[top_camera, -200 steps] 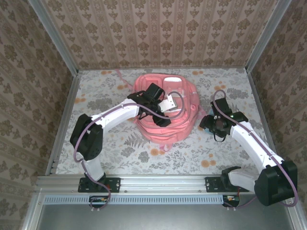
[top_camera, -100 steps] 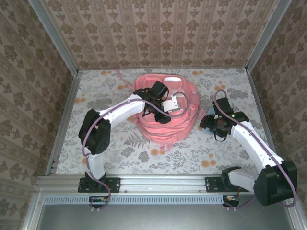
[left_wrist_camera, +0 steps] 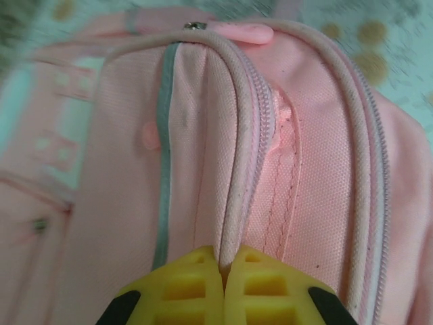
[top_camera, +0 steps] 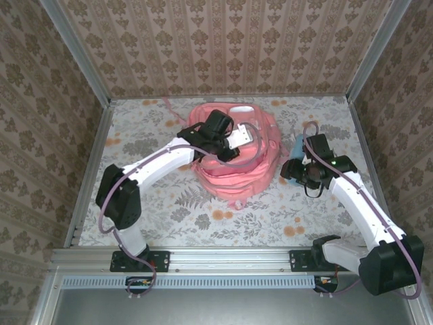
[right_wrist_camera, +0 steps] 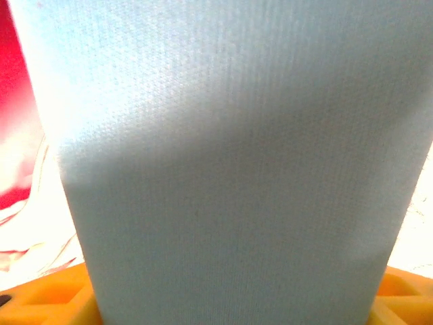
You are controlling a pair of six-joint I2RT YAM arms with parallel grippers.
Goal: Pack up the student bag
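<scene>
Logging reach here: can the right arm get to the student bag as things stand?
Probably yes. The right gripper, shut on a pale blue fabric item, sits beside the student bag, at its right edge, nothing between. The left gripper pinches a seam on top, clear of that side.

Floral-print table (top_camera: 169,210), the pink student bag (top_camera: 237,179) near its centre.

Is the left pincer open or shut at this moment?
Shut. The left pincer has its yellow fingers pressed together on a pink piped edge of the student bag.
</scene>
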